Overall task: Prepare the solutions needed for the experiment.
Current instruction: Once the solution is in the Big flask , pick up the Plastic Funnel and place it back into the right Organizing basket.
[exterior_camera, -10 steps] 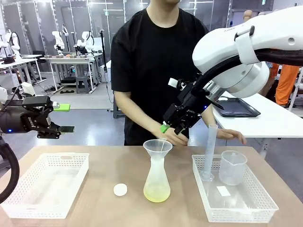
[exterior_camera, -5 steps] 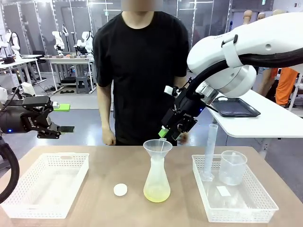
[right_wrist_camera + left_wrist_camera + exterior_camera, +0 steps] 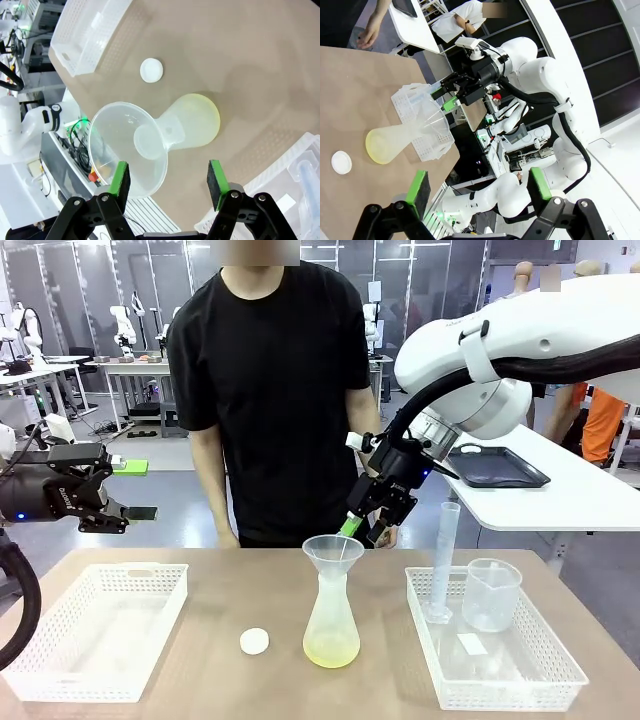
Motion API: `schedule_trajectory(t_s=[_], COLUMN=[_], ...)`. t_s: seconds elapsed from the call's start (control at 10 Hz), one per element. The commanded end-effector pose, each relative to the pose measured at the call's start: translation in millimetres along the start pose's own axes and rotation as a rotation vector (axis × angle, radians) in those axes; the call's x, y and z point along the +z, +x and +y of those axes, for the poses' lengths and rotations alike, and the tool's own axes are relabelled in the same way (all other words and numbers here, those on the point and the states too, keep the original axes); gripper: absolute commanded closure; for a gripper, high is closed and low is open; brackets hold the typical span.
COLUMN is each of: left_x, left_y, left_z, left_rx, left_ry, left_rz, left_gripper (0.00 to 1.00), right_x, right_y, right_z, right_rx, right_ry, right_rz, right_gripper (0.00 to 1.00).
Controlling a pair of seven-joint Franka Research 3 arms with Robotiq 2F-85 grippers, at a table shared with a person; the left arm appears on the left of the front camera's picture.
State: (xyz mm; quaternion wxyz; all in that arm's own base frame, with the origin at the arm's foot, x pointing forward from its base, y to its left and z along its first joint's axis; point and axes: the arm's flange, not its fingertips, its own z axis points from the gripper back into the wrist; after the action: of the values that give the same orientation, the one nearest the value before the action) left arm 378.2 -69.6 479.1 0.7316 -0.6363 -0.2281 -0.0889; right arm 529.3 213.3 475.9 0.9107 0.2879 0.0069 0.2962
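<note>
The counter (image 3: 200, 585) runs across the front view, tan and wide. A person in a black shirt stands at its far side. A second ago they were leaning over the glassware with a hand on the counter. Now they stand upright with their hands drawn back off it.

My right arm has dipped slightly meanwhile. Its claw (image 3: 365, 530) hangs just above the far rim of the funnel (image 3: 333, 550), released and holding nothing. From its wrist camera the green pads sit either side of that rim without touching it. My left claw (image 3: 135, 490) hovers well off to the left, above a white tray (image 3: 60, 665), spread wide and empty.

Another tray (image 3: 565, 680) on the right holds a tall measuring tube (image 3: 441, 560) and a beaker (image 3: 491, 593).

The flask (image 3: 331, 620) stands upright mid-counter between the trays, with the funnel seated in its neck. A small white cap (image 3: 254, 641) lies just to its left. The solution (image 3: 331, 650) is a shallow yellow-green layer at the bottom of the flask.

I judge that the person has handed the work back to me. Lifting the funnel out looks like my next job.
</note>
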Motion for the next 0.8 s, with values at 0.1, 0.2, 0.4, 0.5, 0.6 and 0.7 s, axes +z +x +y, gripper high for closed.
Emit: schedule_trajectory(t_s=[0.1,0.2,0.4,0.5,0.6,0.7], left_x=[-3,-3,-3,-3,-3,-3], left_y=[0,0,0,0,0,0], left_z=[-1,-1,-1,-1,-1,-1], left_rx=[0.000,0.000,0.000,0.000,0.000,0.000], left_ry=[-0.006,-0.006,-0.006,-0.006,-0.006,-0.006], left_rz=[0.000,0.000,0.000,0.000,0.000,0.000], left_gripper=[0.00,0.00,0.00,0.00,0.00,0.00], right_x=[-7,-12,-20,-25,-28,-30], right_y=[12,14,16,18,19,21], right_z=[-6,-7,-11,-12,-13,-13], right_rx=[-0.013,-0.018,-0.027,-0.027,-0.027,-0.031], right_ry=[-0.005,-0.007,-0.008,-0.007,-0.006,0.008], right_rz=[0.067,0.080,0.095,0.096,0.091,0.089], right_gripper=[0.22,0.22,0.22,0.22,0.22,0.22])
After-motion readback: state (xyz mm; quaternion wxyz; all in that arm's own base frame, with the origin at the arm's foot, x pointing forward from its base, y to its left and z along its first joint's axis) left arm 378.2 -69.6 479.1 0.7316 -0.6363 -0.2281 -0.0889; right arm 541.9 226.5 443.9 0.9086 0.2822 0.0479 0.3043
